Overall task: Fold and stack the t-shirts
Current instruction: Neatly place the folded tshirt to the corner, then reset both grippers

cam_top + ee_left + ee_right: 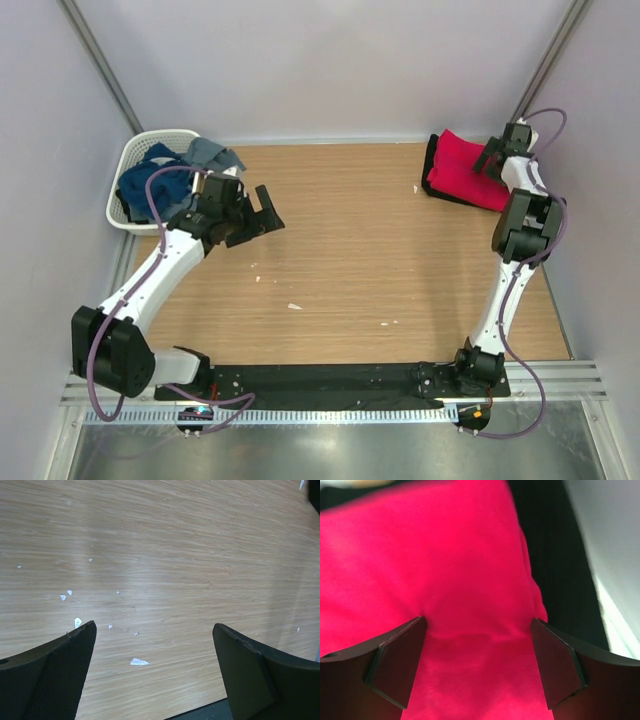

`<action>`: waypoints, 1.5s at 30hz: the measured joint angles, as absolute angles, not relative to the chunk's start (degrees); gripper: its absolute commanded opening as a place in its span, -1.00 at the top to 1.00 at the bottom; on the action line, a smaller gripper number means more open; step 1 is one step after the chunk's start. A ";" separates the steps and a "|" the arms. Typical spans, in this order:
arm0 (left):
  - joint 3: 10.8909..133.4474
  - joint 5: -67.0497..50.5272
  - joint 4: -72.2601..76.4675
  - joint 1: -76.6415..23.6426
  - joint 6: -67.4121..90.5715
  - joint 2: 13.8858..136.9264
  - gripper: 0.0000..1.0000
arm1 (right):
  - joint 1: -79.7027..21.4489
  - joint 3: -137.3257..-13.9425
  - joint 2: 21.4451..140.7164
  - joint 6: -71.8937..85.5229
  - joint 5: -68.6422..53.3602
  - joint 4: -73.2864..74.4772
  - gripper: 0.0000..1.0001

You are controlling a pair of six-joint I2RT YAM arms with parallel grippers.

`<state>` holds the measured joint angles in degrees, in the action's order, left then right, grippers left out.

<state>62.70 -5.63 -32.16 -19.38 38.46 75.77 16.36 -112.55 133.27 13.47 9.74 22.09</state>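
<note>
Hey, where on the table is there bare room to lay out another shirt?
The table is bare through its middle, between the left gripper and the red t-shirt. The far corners are crowded: the basket on the left, that t-shirt on the right.

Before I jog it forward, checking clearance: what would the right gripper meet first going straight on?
The red t-shirt, lying on the black t-shirt; the open right gripper seems just above it, depth unclear.

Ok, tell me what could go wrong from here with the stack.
The open right gripper sits low over the red shirt, cloth puckered between its jaws; pulling away could snag and loosen the fold. The black shirt underneath pokes out past the red one, so the stack may end up uneven.
</note>
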 measured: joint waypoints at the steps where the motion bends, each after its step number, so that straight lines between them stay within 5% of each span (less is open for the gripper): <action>1: 62.70 -5.61 -32.25 -19.38 38.50 75.68 -1.00 | 16.75 -112.20 134.61 13.89 9.41 22.09 -0.81; 12: 63.26 0.93 -36.21 -19.29 37.78 74.61 -0.99 | 17.72 -112.73 132.09 14.17 6.20 22.63 -1.00; 19: 66.06 5.87 -37.17 -18.26 35.51 68.42 -0.99 | 16.95 -102.48 105.03 15.11 2.31 21.58 -0.99; 26: 59.90 7.07 -36.21 -17.50 37.28 50.50 -0.99 | 16.45 -72.77 68.79 20.80 -5.78 14.37 -0.99; 35: 48.27 6.92 -38.46 -17.50 44.49 31.81 -1.00 | 16.47 -45.76 45.54 28.16 -11.84 21.02 -0.99; 45: 37.10 6.42 -43.42 -17.50 51.37 16.32 -1.00 | 16.47 -35.24 27.11 35.29 -14.79 24.51 -0.99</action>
<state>37.10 6.42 -43.42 -17.50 51.37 16.32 16.47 -35.24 27.11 35.29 -14.79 24.51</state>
